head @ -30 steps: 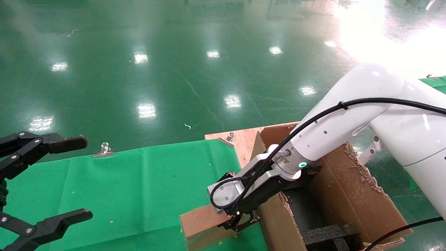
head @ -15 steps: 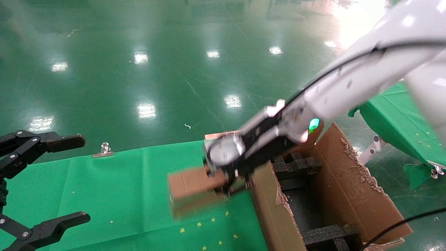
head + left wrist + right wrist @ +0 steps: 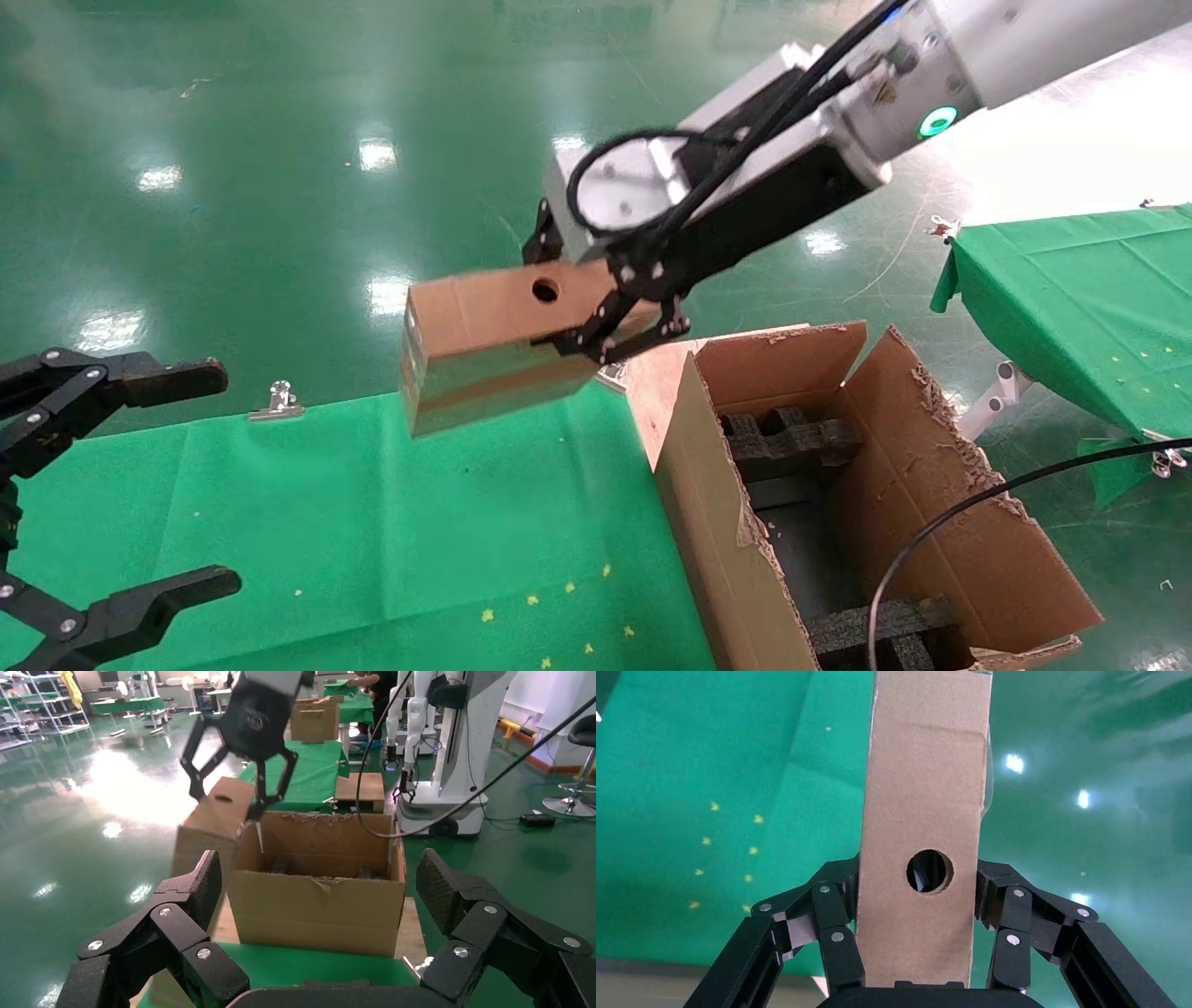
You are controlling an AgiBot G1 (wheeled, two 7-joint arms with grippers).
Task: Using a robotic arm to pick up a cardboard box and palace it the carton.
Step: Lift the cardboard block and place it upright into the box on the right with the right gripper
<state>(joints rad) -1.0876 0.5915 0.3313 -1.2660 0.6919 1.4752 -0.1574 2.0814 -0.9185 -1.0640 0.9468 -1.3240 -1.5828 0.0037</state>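
My right gripper (image 3: 605, 317) on the white robotic arm (image 3: 1006, 37) is shut on the cardboard box (image 3: 484, 340), a small brown box with a round hole. It holds the box in the air, above the table's far edge and left of the carton (image 3: 931, 522). In the right wrist view the fingers (image 3: 835, 931) clamp both sides of the box (image 3: 923, 804). The carton is open, with ragged flaps and black foam inserts (image 3: 792, 438) inside. The left wrist view shows the box (image 3: 214, 815) beside the carton (image 3: 316, 896). My left gripper (image 3: 149, 475) is open and empty at the left.
A green cloth (image 3: 372, 522) covers the table, held by a metal clip (image 3: 277, 401) at its far edge. A wooden board (image 3: 652, 373) lies under the carton. A second green-covered table (image 3: 1080, 298) stands at the right. A black cable (image 3: 978, 503) hangs over the carton.
My right gripper has lifted the cardboard box from the table beside the carton up and away, high into the air. The left gripper has not moved.
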